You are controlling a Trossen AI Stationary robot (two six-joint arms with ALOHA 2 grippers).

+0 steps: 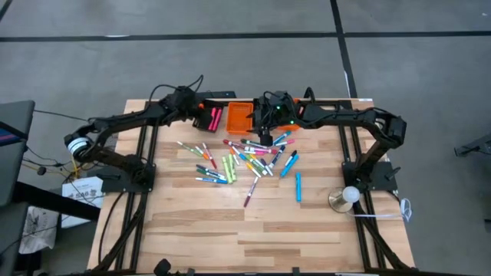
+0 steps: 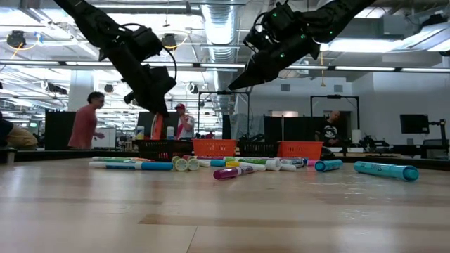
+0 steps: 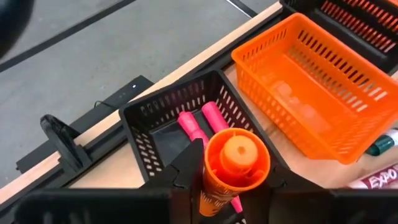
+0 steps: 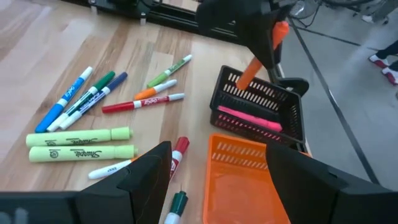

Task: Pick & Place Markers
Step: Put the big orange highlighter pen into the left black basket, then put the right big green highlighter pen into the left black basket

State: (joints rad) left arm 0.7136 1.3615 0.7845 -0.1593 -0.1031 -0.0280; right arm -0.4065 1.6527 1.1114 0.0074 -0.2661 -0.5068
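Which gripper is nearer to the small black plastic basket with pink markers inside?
Left. The left gripper hangs directly above the black basket, holding an orange marker. The right gripper is beyond the orange basket.

Left arm reaches across the table's far edge — left gripper (image 1: 205,116) pointed down, fingers closed on an orange marker (image 3: 231,163). Right arm extends toward the far centre — right gripper (image 1: 270,123) raised, fingers spread wide, empty.

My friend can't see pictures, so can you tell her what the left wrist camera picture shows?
The left gripper holds an orange marker above a black bin with two pink markers inside. An empty orange bin sits beside it on the wooden table.
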